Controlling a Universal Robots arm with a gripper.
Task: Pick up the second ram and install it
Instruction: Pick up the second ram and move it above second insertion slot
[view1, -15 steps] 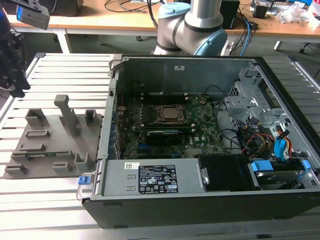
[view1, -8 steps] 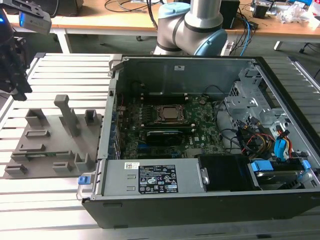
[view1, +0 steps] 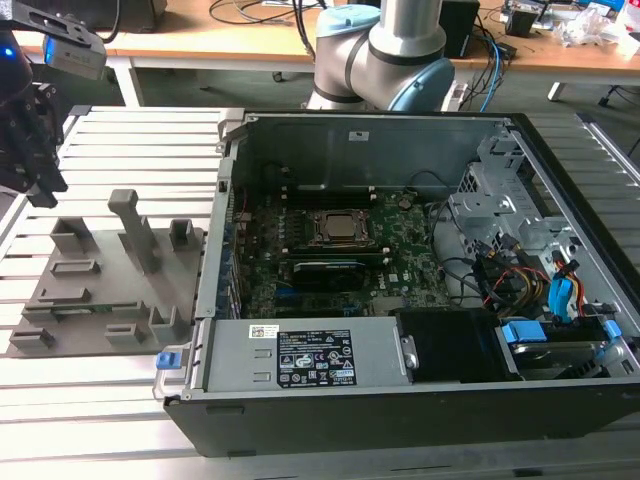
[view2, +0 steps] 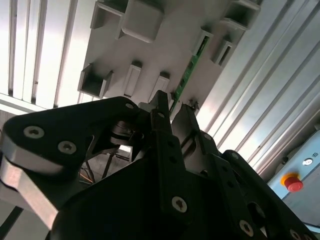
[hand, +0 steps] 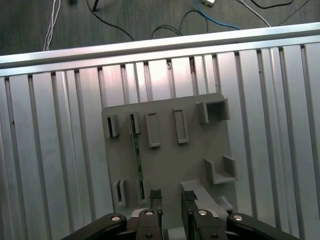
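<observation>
Exterior view: the gripper (view1: 38, 178) hangs above the grey holder (view1: 100, 285), well apart from the open computer case (view1: 400, 400). First wrist view: its jaws are parted and empty, with the second ram (hand: 138, 160) standing edgewise in the holder beneath, just off to one side. In the second wrist view, the second ram (view2: 189, 70) lies just beyond the fingertips (view2: 160, 107).

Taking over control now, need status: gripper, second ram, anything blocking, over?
Gripper open, empty, over the gray holder. Second ram on edge in a holder slot, untouched. Nothing lying over it.
</observation>
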